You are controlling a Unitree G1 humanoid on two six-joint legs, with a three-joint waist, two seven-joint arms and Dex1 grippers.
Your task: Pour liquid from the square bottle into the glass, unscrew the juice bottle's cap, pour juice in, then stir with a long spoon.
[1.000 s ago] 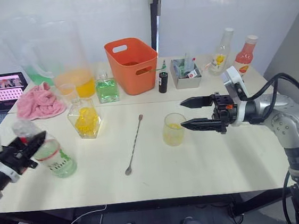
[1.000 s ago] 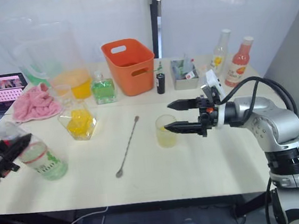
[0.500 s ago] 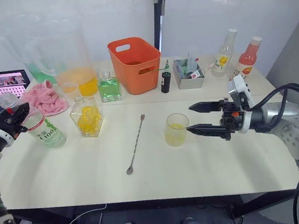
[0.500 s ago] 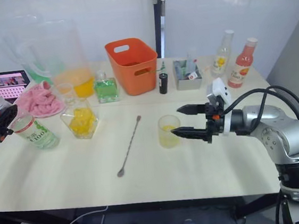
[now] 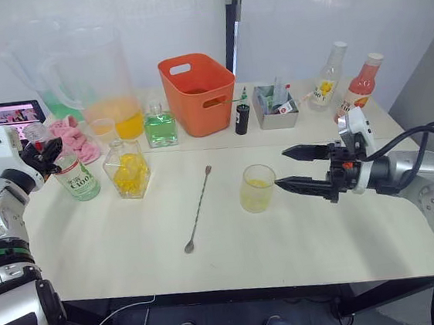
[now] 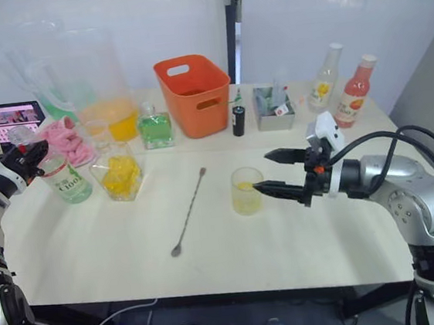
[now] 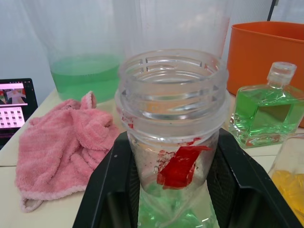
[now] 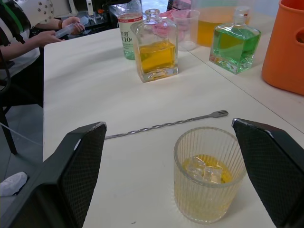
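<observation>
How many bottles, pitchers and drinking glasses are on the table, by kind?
Bottles: 5 (juice bottle, yellow square bottle, green square bottle, yellow-labelled bottle, pink-red bottle)
Pitchers: 2 (orange pitcher, green pitcher)
Glasses: 2 (the glass, small cup)
Total: 9

Orange bin (image 5: 196,92), pink towel (image 7: 61,147), green square bottle (image 5: 160,127), yellow liquid in ribbed clear glass (image 5: 256,188), green-and-white-labelled juice bottle (image 5: 77,177).
</observation>
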